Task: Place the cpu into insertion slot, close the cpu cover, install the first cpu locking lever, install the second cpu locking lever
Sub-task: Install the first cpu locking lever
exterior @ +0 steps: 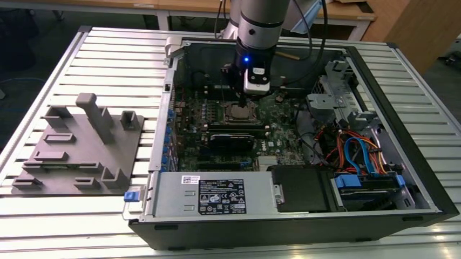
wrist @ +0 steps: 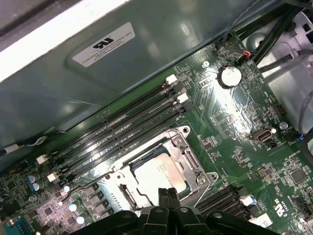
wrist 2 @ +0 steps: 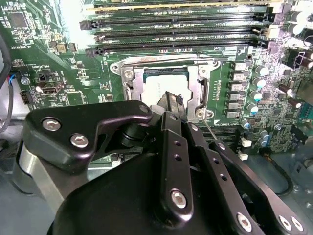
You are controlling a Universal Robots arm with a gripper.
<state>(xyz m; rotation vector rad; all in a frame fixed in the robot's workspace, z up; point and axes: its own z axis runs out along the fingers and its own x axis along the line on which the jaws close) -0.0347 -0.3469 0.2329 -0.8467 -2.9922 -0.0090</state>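
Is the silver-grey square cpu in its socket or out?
In. The dull silver-grey square cpu lies flat inside the silver-rimmed insertion slot.

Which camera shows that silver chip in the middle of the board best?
The first wrist view: the cpu lies nearly whole inside the cpu cover. In the second wrist view the gripper hides a corner of it; in the exterior view it is just a small square.

one edge of cpu (wrist: 157, 175) hidden behind claw (wrist: 168, 197), claw body cut off at picture's edge
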